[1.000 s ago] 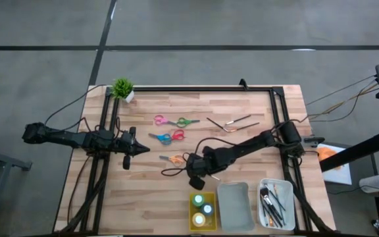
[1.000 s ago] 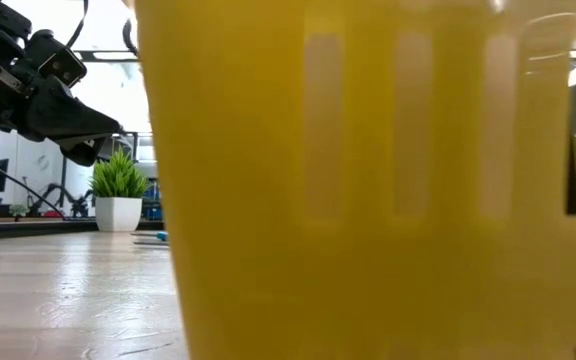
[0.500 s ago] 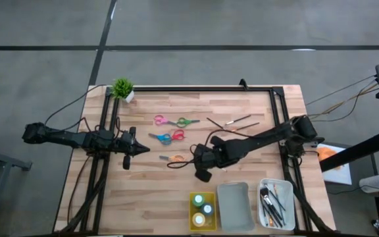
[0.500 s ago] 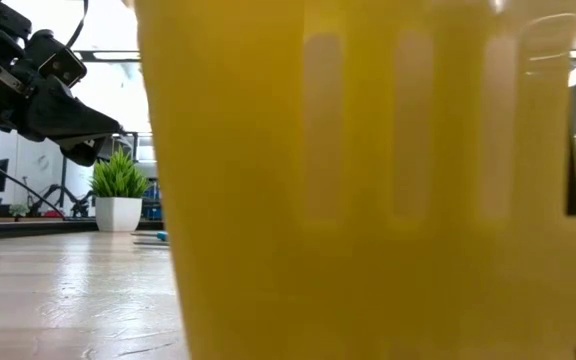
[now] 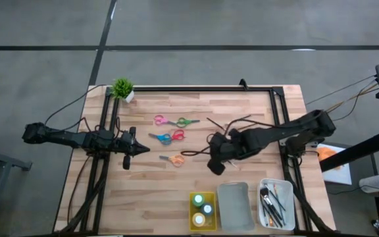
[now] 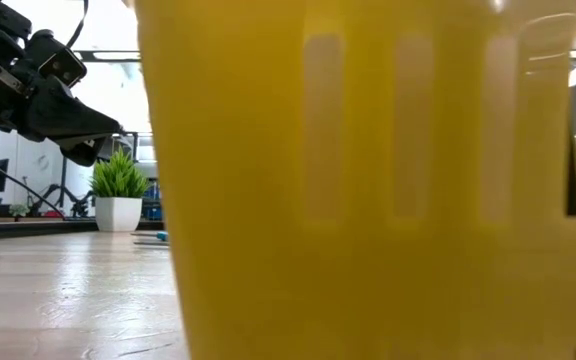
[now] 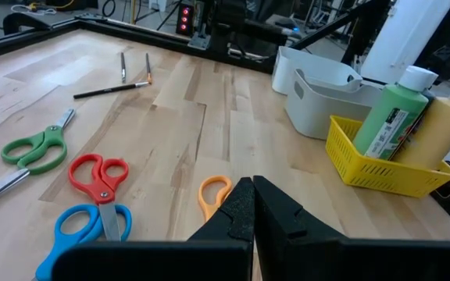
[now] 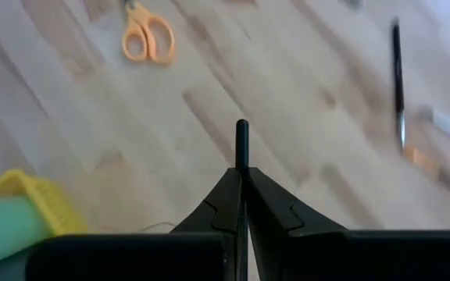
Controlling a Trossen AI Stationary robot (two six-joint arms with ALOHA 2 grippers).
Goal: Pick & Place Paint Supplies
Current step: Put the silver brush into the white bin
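Observation:
My right gripper [image 5: 216, 165] hangs above the table's middle, shut on a thin dark brush [image 8: 242, 144]. Three more thin brushes [image 5: 241, 122] lie on the wood at the far right. Pink-and-green scissors [image 5: 176, 121], blue-and-red scissors [image 5: 168, 137] and small orange scissors [image 5: 174, 158] lie flat left of centre. Paint bottles [image 5: 202, 209] stand in the yellow tray [image 5: 192, 197]. My left gripper [image 5: 143, 149] waits shut at the left, above the table. My right gripper pinches the thin dark brush between its two fingers. One end of the brush [image 8: 242, 131] sticks out a little past the fingertips, along their line. The fingers slant steeply down from above, and the brush is lifted clear of the table.
At the near edge stand the yellow tray, a grey tray [image 5: 234, 205] and a white tray [image 5: 276, 204] holding several brushes. A small potted plant [image 5: 122, 88] stands at the far left corner. In the low view the yellow tray's wall [image 6: 368, 200] blocks most of the sight.
My right gripper has risen from near the yellow tray and gone toward the table's right and far edges, rolling a little, still shut on the brush.

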